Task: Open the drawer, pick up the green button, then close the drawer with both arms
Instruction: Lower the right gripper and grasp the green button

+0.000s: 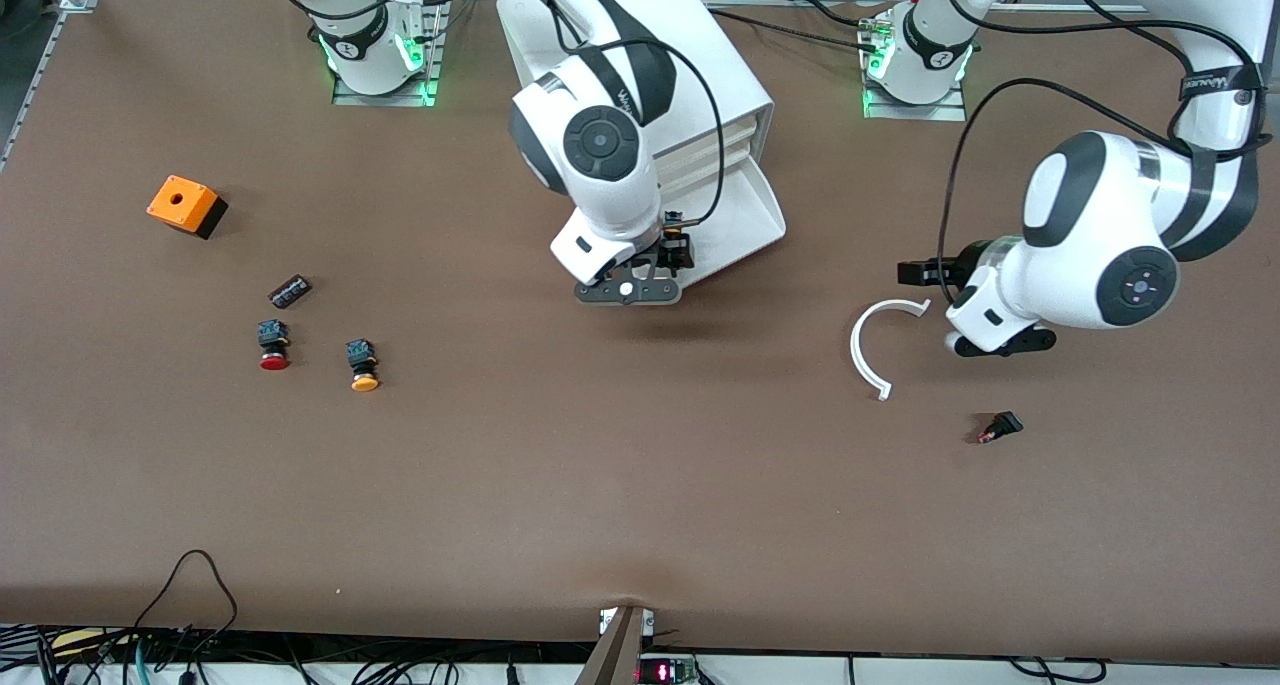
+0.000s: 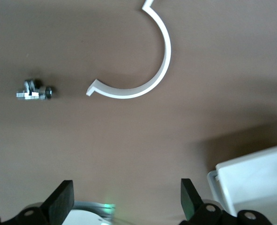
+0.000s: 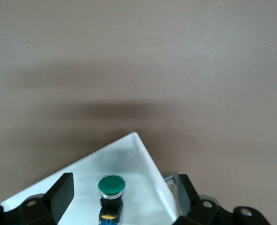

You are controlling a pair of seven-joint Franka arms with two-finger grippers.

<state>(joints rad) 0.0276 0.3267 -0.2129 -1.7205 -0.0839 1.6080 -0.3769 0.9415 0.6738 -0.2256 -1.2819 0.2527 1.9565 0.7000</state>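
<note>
In the front view the drawer (image 1: pixel 748 215), a shallow white smooth tray, stands pulled out of the white box cabinet (image 1: pixel 690 75) toward the camera, and the right gripper (image 1: pixel 630 287) hangs over its front corner; the button is hidden under that arm here. The left gripper (image 1: pixel 985 310) hangs above the brown matte table (image 1: pixel 600 485), at about three o'clock from a white curved half-ring (image 1: pixel 868 343). In the left wrist view its dark fingers (image 2: pixel 61 199) stand wide apart with nothing between them. In the right wrist view the button (image 3: pixel 111 193) lies inside the drawer (image 3: pixel 147 161) between the parted fingers (image 3: pixel 61 192), untouched, its round glossy green cap pointing to twelve o'clock, its black blocky body trailing to six.
</note>
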